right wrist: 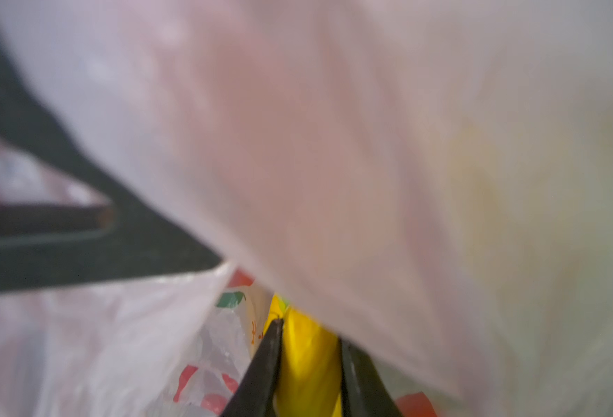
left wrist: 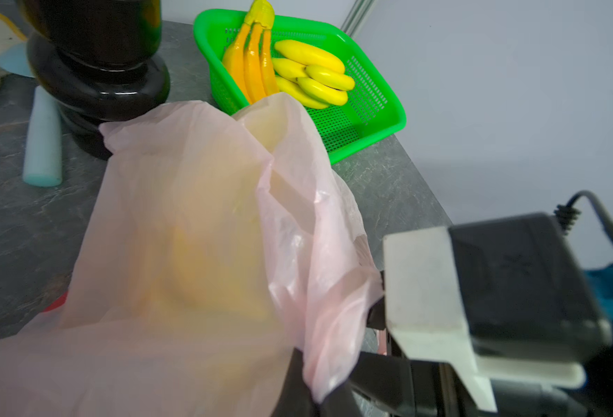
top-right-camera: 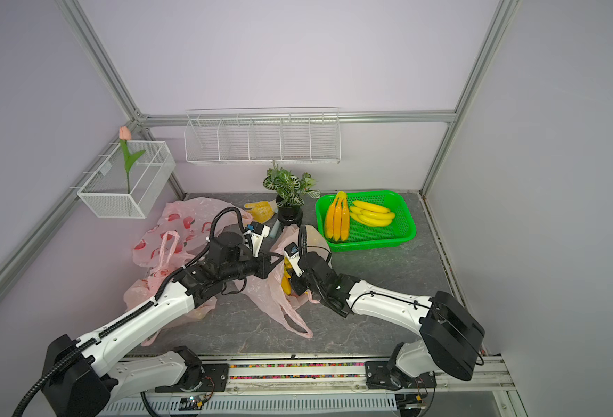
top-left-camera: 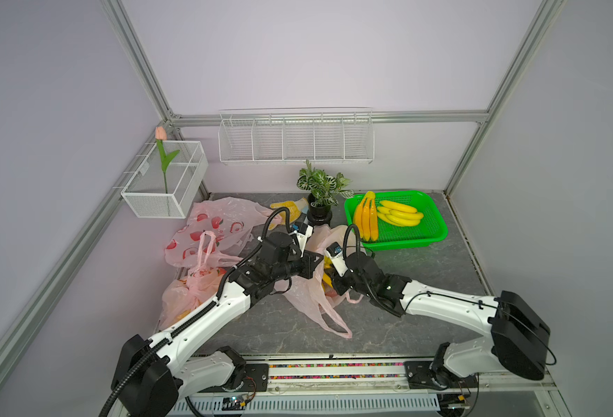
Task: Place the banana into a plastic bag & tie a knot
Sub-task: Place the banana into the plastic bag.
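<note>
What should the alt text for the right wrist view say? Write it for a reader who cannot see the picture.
The right gripper clamps a yellow banana between its two black fingers. Blurred, translucent pink film of the plastic bag fills most of the picture and drapes close over the banana.

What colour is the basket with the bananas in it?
Bright green; the basket shows best in a top view.

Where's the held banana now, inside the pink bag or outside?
Inside: the banana, pinched in the right tool, sits within the open pink bag.
</note>
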`<action>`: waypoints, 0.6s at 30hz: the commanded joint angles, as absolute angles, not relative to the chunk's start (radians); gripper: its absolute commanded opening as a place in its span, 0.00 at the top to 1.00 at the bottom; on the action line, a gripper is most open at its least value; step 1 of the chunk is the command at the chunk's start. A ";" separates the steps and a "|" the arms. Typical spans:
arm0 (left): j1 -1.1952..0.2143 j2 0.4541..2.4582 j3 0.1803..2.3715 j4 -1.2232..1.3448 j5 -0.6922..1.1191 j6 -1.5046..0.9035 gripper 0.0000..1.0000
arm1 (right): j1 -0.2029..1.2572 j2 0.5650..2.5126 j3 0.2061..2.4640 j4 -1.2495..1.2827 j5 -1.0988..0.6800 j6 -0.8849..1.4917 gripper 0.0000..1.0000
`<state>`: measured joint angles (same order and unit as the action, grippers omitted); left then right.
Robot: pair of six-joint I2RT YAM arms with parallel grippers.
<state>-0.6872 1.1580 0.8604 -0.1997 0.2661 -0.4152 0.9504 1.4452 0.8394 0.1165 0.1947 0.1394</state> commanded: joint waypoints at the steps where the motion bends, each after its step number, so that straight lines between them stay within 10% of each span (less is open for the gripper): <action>1: -0.684 1.160 0.854 -0.182 0.181 -0.484 1.00 | 0.939 1.466 0.858 0.179 0.209 0.177 0.68; 18: -0.606 1.254 0.894 -0.113 0.158 -0.632 1.00 | 0.936 1.207 0.763 -0.027 0.128 0.205 0.30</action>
<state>-0.6209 1.2453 0.8604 -0.1539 0.1722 -0.5888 0.9375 1.2602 0.7994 0.0429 0.1623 0.2024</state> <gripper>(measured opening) 0.040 0.697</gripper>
